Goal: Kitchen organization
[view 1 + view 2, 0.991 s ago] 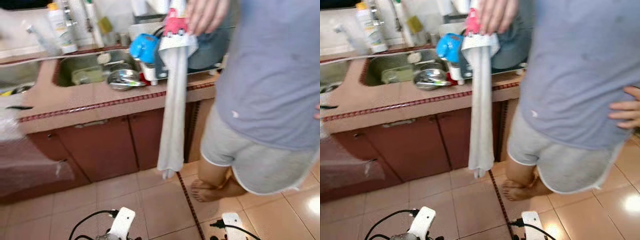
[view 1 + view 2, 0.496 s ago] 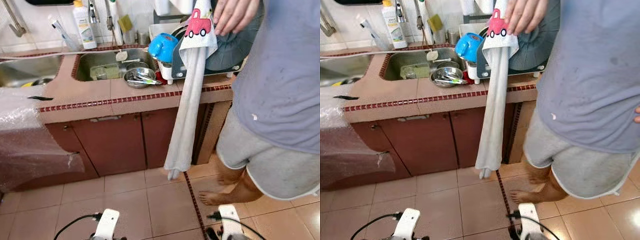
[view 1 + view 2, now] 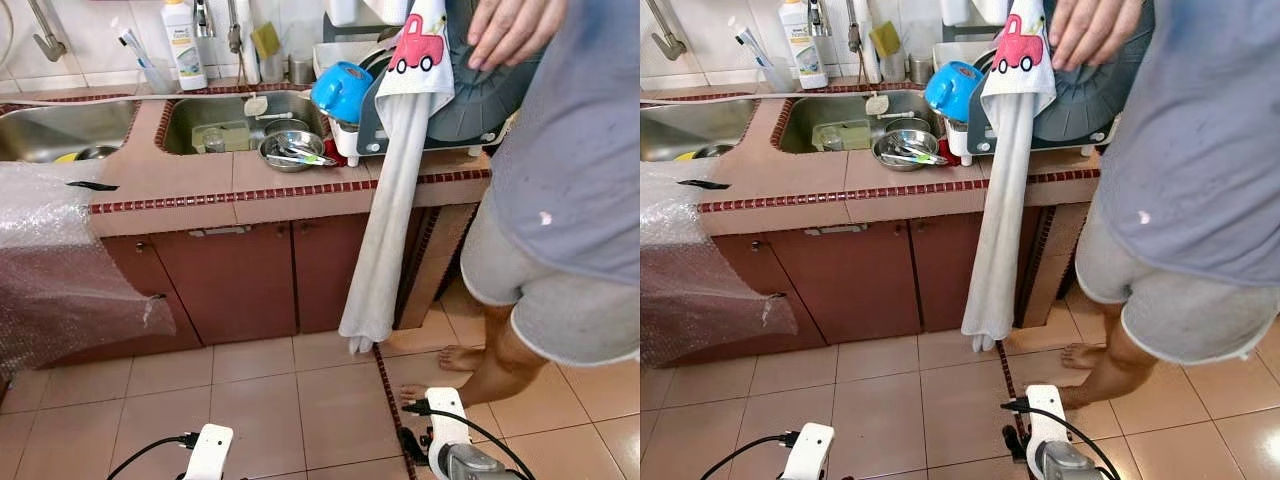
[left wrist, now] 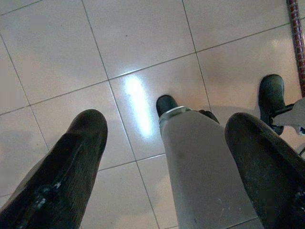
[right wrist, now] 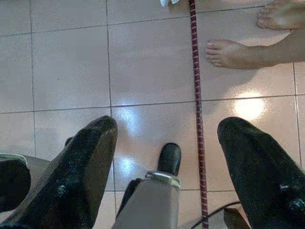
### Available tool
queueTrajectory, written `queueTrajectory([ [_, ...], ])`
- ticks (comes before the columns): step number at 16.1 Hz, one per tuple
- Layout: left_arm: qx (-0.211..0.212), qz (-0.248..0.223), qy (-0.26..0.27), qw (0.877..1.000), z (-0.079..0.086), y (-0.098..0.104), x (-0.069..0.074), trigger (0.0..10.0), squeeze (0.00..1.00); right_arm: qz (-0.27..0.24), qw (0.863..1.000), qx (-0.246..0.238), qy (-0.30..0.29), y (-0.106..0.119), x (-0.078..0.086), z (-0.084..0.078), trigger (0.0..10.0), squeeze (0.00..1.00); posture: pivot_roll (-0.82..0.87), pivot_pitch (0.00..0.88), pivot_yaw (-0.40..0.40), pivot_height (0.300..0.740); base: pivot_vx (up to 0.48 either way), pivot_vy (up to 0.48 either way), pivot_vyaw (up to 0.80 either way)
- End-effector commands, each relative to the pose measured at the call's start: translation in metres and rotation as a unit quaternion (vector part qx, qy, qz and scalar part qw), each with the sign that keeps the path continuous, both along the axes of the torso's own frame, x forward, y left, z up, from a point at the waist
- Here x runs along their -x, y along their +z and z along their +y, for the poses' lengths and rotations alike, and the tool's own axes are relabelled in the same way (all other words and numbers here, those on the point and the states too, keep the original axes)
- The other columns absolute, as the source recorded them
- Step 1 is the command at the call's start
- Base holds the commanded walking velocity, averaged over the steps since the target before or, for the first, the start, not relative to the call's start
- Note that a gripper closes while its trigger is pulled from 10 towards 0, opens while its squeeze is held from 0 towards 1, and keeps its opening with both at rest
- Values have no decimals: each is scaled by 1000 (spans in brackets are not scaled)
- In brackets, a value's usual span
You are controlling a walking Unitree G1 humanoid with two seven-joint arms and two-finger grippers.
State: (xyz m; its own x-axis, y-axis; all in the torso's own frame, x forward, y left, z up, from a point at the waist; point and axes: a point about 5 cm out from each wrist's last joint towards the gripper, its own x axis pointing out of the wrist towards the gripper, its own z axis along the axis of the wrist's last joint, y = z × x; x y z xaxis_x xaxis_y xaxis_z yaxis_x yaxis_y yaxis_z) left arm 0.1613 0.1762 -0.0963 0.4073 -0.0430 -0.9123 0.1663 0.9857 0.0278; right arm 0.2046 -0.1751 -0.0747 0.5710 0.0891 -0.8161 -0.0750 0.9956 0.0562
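Before tiled counter (image 3: 250, 190), sink (image 3: 225, 120), floor (image 3: 270, 390)

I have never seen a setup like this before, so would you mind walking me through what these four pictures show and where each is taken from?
The two wide pictures come from a stereo camera on a walking humanoid robot's head, looking down at a kitchen. A person stands on the right, one hand beside a long white towel with a red car printed on it. Behind it on the tiled counter sits a dish rack with a blue cup; the sink has a steel bowl at its edge, and bubble wrap hangs at the left.

The other two pictures come from cameras on the robot's wrists. Both arms hang low, pointing at the floor tiles. The left gripper and right gripper are open and hold nothing. The person's bare feet show in the right wrist view.
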Motion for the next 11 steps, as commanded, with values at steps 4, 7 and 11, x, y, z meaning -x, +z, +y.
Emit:
queueTrajectory([
  [4, 4, -17, 14, 1000, -1, 3, -7, 10000, 0, 23, 1000, 9, 7, -6, 12, -7, 10000, 0, 6, 0, 33, 740, 0, 0, 0],
  [7, 19, -23, 28, 999, -5, 5, -12, 10000, 0, 29, 999, 12, 13, -7, 15, -7, 10000, 0, 2, 0, 34, 740, 0, 0, 0],
  [11, 45, -32, 53, 997, -12, 8, -21, 10000, 0, 30, 999, 10, 13, -7, 15, -6, 10000, 0, -4, 0, 36, 740, 0, 0, 0],
])
